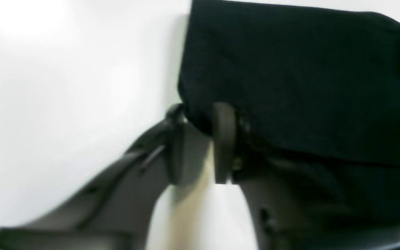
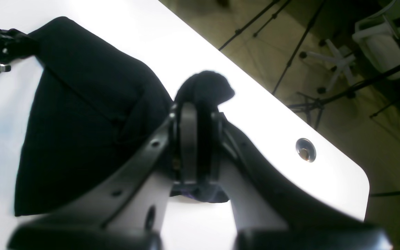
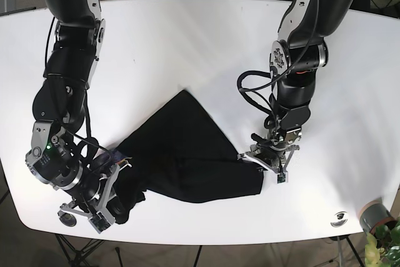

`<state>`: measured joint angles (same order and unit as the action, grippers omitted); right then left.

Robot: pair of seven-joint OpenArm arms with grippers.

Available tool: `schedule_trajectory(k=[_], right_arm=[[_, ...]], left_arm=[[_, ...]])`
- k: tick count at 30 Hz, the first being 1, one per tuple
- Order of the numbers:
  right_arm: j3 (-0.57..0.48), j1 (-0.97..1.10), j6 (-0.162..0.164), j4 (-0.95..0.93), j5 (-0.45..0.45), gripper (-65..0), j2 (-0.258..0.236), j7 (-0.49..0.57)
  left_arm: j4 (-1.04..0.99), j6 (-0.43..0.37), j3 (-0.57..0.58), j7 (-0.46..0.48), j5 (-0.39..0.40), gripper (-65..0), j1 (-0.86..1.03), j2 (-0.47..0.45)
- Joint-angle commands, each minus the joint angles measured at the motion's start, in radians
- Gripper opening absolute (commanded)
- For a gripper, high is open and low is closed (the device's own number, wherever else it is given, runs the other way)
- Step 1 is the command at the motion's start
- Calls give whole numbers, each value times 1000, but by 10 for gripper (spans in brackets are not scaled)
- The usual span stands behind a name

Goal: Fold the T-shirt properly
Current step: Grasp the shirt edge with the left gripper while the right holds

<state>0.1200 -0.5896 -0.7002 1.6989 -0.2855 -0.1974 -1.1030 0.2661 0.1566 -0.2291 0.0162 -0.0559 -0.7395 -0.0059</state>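
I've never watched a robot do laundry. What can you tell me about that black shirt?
The T-shirt is plain black, soft cloth, bunched into a rough triangle on the white table, not yet neatly folded. Its point faces the table's far side. The left hand pinches one lower corner, and the right hand grips the opposite bunched end. No print or label shows.

Black T-shirt [image 3: 187, 154], partly folded, spread on the white surface [image 3: 187, 42] toward its near edge, roughly triangular with a peak pointing away. Bunched and raised at the near-left end, flatter at the right corner. Plain dark cloth, a few soft creases across the middle.
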Motion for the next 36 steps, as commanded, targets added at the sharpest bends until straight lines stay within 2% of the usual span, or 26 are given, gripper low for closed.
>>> schedule_trajectory(k=[1,10,18,24,32,36], right_arm=[[4,-33,2,13,-10,-628,-9,25],[4,-33,2,13,-8,-628,-4,25],[5,-31,2,13,-5,-628,-9,25],[5,-16,2,17,-2,-628,-9,24],[5,-13,2,14,-2,-628,-9,24],[5,-13,2,19,-2,-628,-9,24]], left_arm=[[17,2,1,20,3,-583,-35,-12],[20,8,1,20,8,-650,-35,-19],[31,8,-5,18,11,-650,-1,-18],[180,8,0,8,9,-650,77,-16],[279,10,0,-23,9,-650,148,-16],[401,10,-3,-111,11,-650,217,-16]])
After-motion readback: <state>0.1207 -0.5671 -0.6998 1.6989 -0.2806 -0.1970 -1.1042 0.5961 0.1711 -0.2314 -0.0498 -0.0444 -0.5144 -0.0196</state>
